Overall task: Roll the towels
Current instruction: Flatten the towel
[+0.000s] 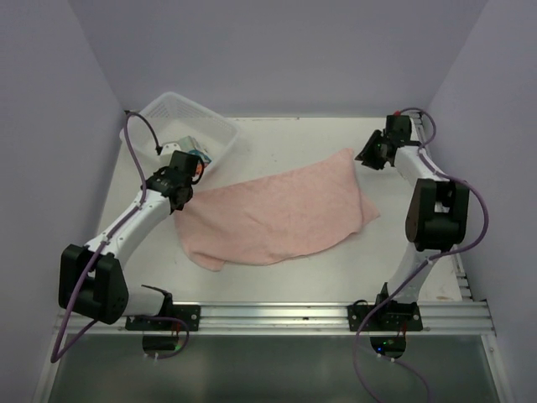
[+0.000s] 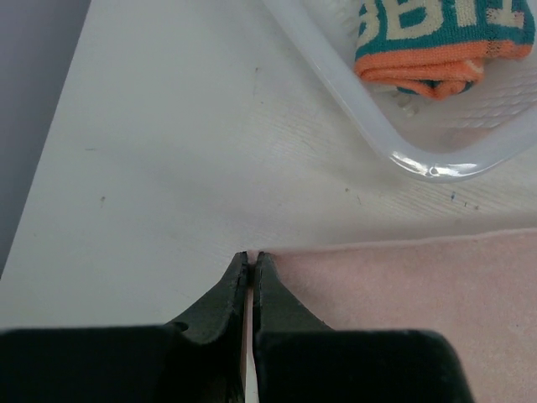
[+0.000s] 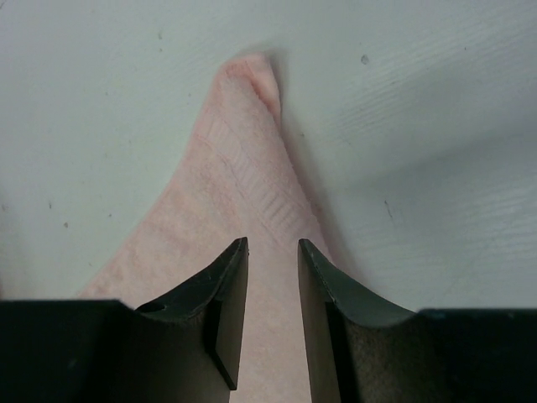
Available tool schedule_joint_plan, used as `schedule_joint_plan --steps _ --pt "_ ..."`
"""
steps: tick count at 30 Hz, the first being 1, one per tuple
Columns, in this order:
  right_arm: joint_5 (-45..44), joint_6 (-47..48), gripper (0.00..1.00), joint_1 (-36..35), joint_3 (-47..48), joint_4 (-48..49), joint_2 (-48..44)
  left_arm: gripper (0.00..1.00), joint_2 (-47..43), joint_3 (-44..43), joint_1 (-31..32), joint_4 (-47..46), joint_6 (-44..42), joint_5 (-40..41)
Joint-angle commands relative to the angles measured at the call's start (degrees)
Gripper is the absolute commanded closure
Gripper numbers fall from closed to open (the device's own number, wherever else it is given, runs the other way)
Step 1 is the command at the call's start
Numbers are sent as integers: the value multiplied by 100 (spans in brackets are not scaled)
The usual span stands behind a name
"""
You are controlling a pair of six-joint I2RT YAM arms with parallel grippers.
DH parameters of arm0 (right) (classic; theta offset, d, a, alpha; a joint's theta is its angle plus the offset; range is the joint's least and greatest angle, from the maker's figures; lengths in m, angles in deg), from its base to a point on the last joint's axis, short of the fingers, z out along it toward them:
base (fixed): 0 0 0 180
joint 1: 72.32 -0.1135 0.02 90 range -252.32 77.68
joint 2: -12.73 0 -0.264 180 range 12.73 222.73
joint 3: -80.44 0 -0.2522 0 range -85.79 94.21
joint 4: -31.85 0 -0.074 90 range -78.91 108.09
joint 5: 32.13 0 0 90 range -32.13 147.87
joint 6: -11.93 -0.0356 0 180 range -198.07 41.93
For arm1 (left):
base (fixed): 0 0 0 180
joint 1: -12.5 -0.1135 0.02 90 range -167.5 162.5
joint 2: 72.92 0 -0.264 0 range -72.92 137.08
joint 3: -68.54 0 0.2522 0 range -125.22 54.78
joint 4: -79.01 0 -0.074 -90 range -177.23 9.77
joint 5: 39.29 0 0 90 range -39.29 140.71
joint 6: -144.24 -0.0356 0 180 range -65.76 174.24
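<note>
Pink towel point(image 1: 277, 214): spread loose and skewed across the middle of the table point(image 1: 336, 281), not yet rolled, with one corner at each of my grippers.
Left gripper point(image 2: 250, 254): my fingers are pressed together right at the towel's left corner. A thin pink sliver shows between them, so I judge I pinch only its very edge.
Right gripper point(image 3: 273, 243): my fingers are spread and poised over the far right corner, which tapers away ahead of them. Nothing is pinched.
Printed towel point(image 2: 436, 50): bunched in the basket point(image 2: 369, 126), just beyond my left gripper and apart from the pink one.
Risk, left hold: so little cloth sits between my fingers that a pull may slip the corner free.
Risk, right close: that corner is narrow and its tip is curled. If I close off-centre, I may catch a mere fringe or miss it altogether.
Risk, uneven ends: with one corner held and the other free, any drag would bunch the cloth, and a roll begun so would run crooked.
Risk, basket: its rim lies near my left gripper, so a careless sweep that way could knock it.
</note>
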Motion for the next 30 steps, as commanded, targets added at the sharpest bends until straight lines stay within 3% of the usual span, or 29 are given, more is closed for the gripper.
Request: schedule_joint_plan --steps 1,14,30 --pt "-663 7 66 -159 506 -58 386 100 -169 -268 23 -266 -335 530" --pt "-1122 86 67 -353 2491 -585 2065 100 103 -110 120 -662 -555 46" --pt "-1411 314 67 -845 3381 -1077 3024 100 174 -128 111 -714 -617 -200"
